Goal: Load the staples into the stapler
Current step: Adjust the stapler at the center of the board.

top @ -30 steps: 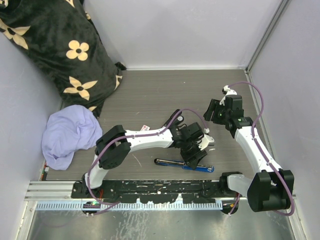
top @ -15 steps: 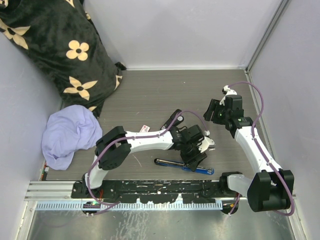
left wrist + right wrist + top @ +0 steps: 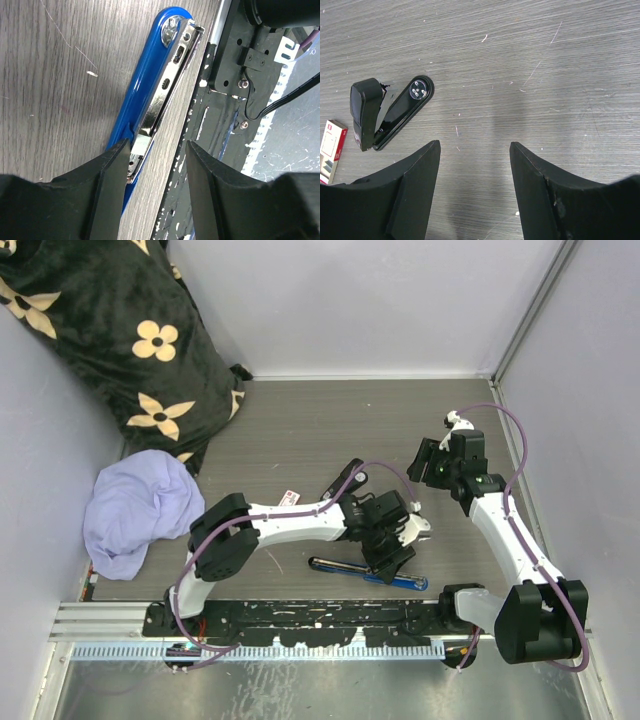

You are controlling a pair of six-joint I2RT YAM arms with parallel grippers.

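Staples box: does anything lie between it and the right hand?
Yes. The black stapler lies on the table between the open right hand and the staples box, which shows at the left edge of the right wrist view.

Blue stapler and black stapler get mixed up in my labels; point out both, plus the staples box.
blue stapler (image 3: 141,95): left wrist view, blue base.
black stapler (image 3: 400,110): right wrist view, its base.
staples box (image 3: 331,145): right wrist view, white face.
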